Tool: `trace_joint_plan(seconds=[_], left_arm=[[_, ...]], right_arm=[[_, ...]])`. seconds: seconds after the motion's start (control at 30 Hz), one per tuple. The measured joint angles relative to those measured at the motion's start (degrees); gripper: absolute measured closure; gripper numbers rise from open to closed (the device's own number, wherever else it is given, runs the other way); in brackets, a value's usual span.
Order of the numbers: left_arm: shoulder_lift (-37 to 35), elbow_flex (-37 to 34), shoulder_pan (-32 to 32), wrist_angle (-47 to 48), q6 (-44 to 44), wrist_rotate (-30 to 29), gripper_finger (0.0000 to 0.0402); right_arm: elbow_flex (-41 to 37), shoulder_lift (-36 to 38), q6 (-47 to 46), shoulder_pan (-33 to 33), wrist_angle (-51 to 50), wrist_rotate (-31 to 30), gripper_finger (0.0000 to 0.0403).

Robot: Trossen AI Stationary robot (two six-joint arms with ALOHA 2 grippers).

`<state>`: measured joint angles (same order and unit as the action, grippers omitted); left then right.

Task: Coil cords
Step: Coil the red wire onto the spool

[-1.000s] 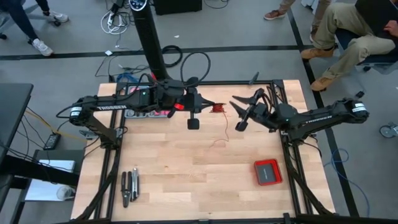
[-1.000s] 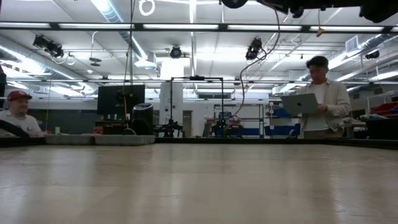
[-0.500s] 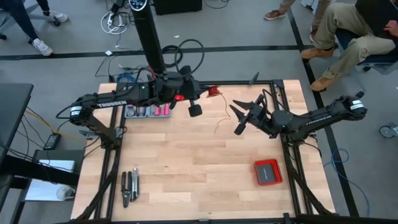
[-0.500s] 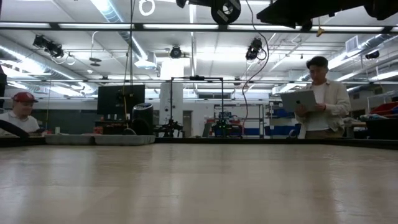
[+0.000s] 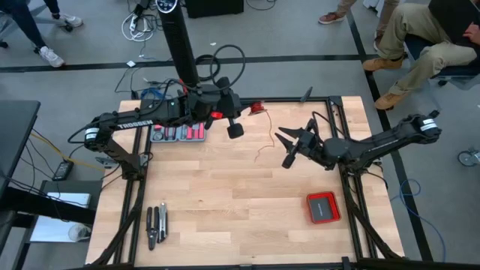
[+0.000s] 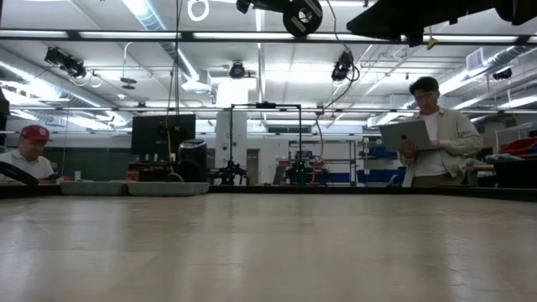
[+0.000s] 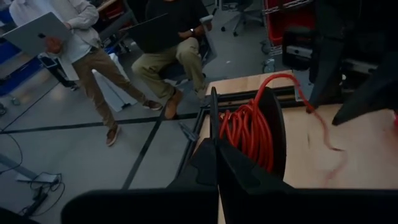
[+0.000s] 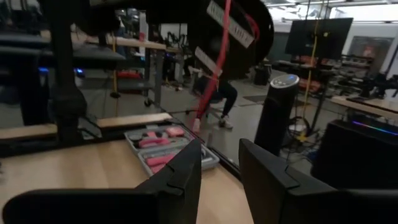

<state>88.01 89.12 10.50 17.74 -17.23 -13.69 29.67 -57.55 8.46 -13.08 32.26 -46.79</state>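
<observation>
Red wire [image 7: 249, 127] is wound in thick turns on a small black spool [image 7: 273, 124], and the left gripper [image 7: 214, 146] has its fingers closed on that spool, holding it above the far edge of the table [image 5: 225, 195], near the middle of that edge. In the high view the coil shows as a small red spot [image 5: 259, 109] just beyond the left arm's wrist, and a loose thin tail of the same wire [image 5: 266, 146] runs down from it toward the table's centre, ending in a small curl above the wood. The right gripper [image 5: 289, 146] hovers just beside that loose tail, its fingers spread apart and holding nothing; in its own wrist view the two dark fingers [image 8: 186, 171] stand with a clear gap between them, and the red strand [image 8: 214, 59] hangs from the spool ahead. A grey tray of pink pieces [image 5: 178, 134] sits under the left arm at the far side. A flat red box [image 5: 323, 207] lies on the near right part of the table, and pliers [image 5: 156, 225] lie near the near left corner. In the low view a person holding a laptop [image 6: 432, 134] stands in the room beyond.
</observation>
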Motion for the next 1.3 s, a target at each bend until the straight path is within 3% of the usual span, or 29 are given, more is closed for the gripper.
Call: trace_joint_plan(seconds=[0.53,0.87,1.07,1.3], left_arm=[[0.00,0.01,0.02,0.04,1.24,0.44,0.0401],[0.00,0.02,0.02,1.16,1.22,0.44,0.0401],[0.00,0.02,0.02,1.14,1.15,0.44,0.0401],[0.00,0.02,0.02,1.16,1.11,0.44,0.0401]], right_arm=[[-0.07,-6.11,-4.92,1.49,-0.43,0.08,0.0298],[-0.07,-4.86,-0.34,-3.49,-0.02,-10.48,0.0312],[-0.07,-4.66,-0.50,-4.29,0.63,-6.21,0.0314],[-0.07,-4.66,-1.37,-4.33,0.63,-5.40,0.0314]])
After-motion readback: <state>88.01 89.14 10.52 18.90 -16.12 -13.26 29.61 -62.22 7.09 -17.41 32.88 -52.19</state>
